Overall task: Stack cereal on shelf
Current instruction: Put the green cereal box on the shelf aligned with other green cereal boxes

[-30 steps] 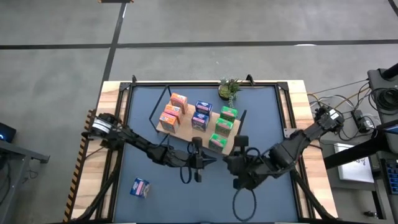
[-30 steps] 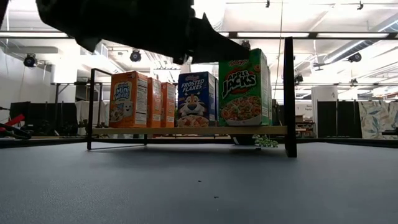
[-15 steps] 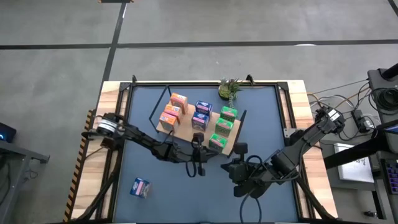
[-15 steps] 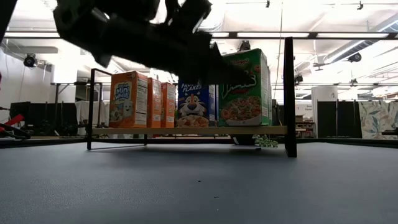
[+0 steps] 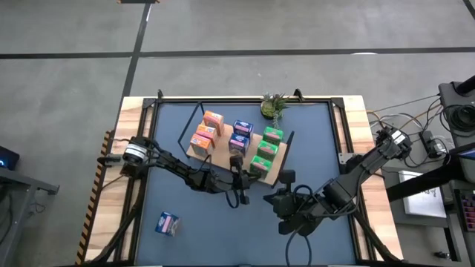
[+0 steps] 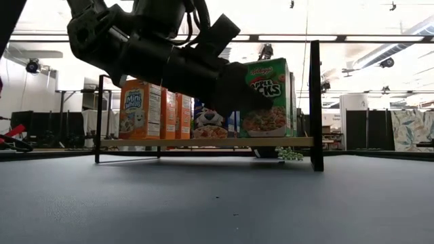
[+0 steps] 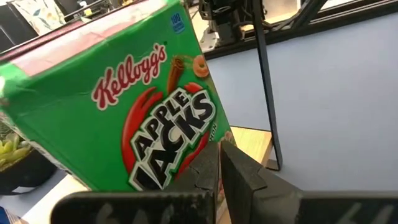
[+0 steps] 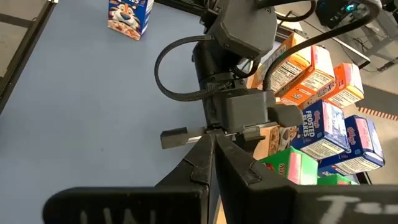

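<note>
The shelf (image 5: 220,157) is a light-wood board on black legs, carrying several upright cereal boxes in orange, blue and green rows. One more blue box (image 5: 167,223) lies alone on the table near the left front. My left gripper (image 5: 243,180) is shut and hovers low at the shelf's near edge, pointing at the front of the nearest green box (image 7: 124,106). My right gripper (image 5: 280,211) is shut and empty, above the table nearer the front edge, right of centre. In the low view the left arm (image 6: 169,57) hides part of the blue and green boxes. My left gripper's shut fingertips (image 7: 211,163) stand right at the lower front face (image 7: 180,171) of the nearest green box, coming level from the table's near side. Whether they touch it I cannot tell. The box stands upright on the board.
A small potted plant (image 5: 272,106) stands past the shelf's far right corner. The shelf's black leg (image 7: 266,93) rises just right of the green box. Bare blue tabletop (image 5: 200,237) lies between the lone blue box and my right gripper. A cable loops over the left wrist (image 8: 186,68).
My left gripper has moved down and toward the far edge, coming up to the nearest green box at the shelf's near end. My right gripper has drawn back a little toward the near edge. The boxes have stayed where they were.
</note>
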`<move>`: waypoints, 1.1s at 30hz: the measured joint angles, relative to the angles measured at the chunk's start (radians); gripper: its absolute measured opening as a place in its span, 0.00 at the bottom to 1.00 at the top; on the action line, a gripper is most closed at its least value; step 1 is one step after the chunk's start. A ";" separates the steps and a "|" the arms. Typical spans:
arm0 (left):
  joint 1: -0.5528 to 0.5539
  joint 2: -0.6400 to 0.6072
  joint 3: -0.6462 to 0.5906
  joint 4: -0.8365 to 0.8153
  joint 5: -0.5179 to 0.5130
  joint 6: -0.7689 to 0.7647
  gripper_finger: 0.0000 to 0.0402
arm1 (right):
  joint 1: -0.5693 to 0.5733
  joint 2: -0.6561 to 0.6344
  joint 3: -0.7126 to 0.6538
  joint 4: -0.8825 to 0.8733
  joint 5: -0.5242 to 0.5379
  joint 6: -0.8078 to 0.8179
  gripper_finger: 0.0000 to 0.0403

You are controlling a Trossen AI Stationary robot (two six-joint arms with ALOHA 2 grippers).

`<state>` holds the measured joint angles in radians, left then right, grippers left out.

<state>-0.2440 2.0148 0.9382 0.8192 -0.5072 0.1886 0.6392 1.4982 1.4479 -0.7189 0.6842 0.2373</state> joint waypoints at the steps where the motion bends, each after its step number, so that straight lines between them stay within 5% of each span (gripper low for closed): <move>1: 0.000 0.000 0.000 0.001 0.000 0.000 0.00 | 0.000 0.000 0.000 0.000 0.000 -0.001 0.02; 16: -0.064 -0.085 -0.009 -0.026 -0.010 0.044 0.00 | 0.000 0.001 0.000 -0.006 0.000 0.013 0.02; 26: -0.100 -0.273 -0.018 -0.365 -0.242 0.142 0.00 | 0.000 0.001 -0.001 -0.008 0.000 0.016 0.02; 33: -0.061 -0.261 -0.018 -0.460 -0.325 0.094 0.00 | -0.002 0.002 -0.001 -0.008 0.000 0.014 0.02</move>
<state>-0.3054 1.7535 0.9199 0.3589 -0.8327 0.2822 0.6374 1.4998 1.4471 -0.7272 0.6846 0.2512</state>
